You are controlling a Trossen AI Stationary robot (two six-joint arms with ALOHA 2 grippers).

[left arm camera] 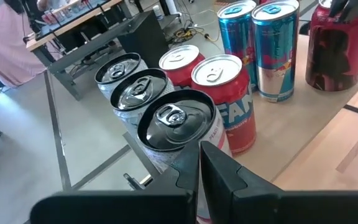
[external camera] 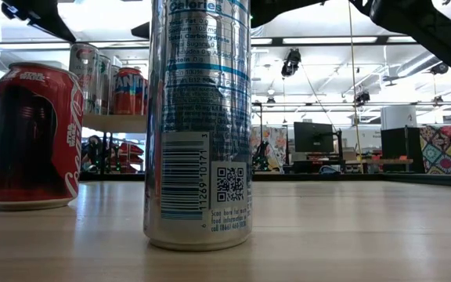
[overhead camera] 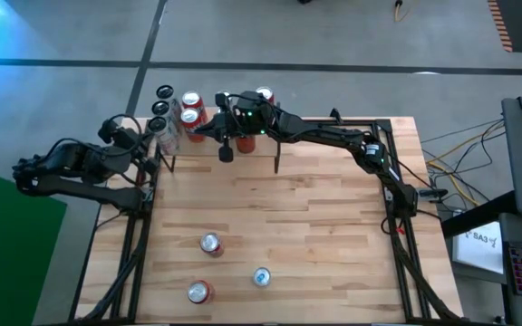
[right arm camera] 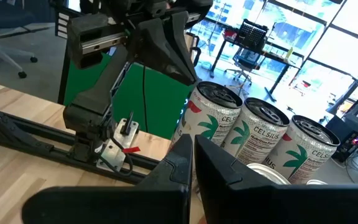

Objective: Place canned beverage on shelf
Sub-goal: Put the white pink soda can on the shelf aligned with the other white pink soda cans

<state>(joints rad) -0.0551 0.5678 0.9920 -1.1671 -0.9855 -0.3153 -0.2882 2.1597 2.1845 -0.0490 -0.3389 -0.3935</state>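
**Stock on my table: cans upright, both my grippers shut and empty**

Shelf [overhead camera: 243, 136]: small raised light-wood board at the far edge of the table [overhead camera: 315, 226], long axis running left to right, thin black uprights below it.

Cans on the shelf: all stand upright, long axes vertical, tops to the ceiling. At its left end, a row of three white Celsius cans [right arm camera: 263, 134] with dark lids. Beside them two red Fanta cans [left arm camera: 225, 99], then two blue slim cans [left arm camera: 278, 50] and two red cans [left arm camera: 334, 46].

Cans on the table, near side: three, well apart from the shelf, each upright. A red can [overhead camera: 210, 244] and a second red can [overhead camera: 198, 292] stand to the left; a tall silver-and-blue can [overhead camera: 261, 277] stands to the right of them. In the low view this tall can [external camera: 198, 125] shows its barcode, and a red Coca-Cola can [external camera: 34, 137] stands to its left.

Left gripper [left arm camera: 199, 163]: fingers pressed together, holding nothing, beside the nearest Celsius can at the shelf's left end; my left arm reaches in from the table's left edge.

Right gripper [right arm camera: 193, 158]: fingers together, empty, over the shelf's middle; my right arm stretches from the table's right side along the far edge.
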